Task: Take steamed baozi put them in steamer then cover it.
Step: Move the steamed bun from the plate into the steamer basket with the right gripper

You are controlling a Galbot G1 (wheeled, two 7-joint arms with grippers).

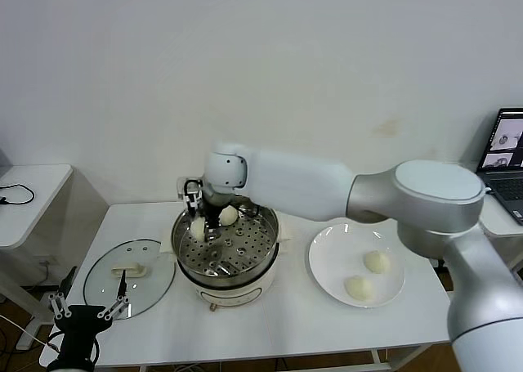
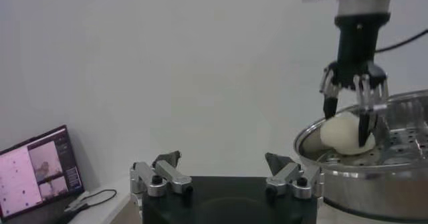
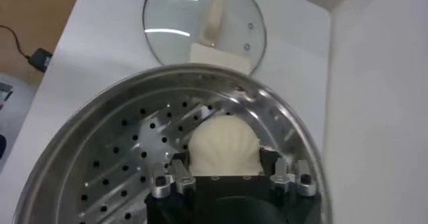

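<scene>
The steamer (image 1: 267, 253) stands mid-table, a shiny pot with a perforated tray on a white base. My right gripper (image 1: 198, 221) reaches into its far left side, shut on a steamed baozi (image 1: 198, 229) that rests low on the tray. A second baozi (image 1: 228, 215) lies beside it in the steamer. In the right wrist view the fingers (image 3: 182, 172) flank the held baozi (image 3: 224, 145) over the tray (image 3: 114, 165). Two more baozi (image 1: 376, 262) (image 1: 358, 287) lie on the white plate (image 1: 329, 257). The cover (image 1: 129, 276), a glass lid, lies flat left of the steamer. My left gripper (image 1: 86, 311) waits open at the front left edge.
A laptop (image 1: 507, 155) stands on the desk at the far right. A small white side table (image 1: 29, 188) with a cable sits at the left. From the left wrist view the right gripper (image 2: 348, 122) and steamer rim (image 2: 361, 168) are close ahead.
</scene>
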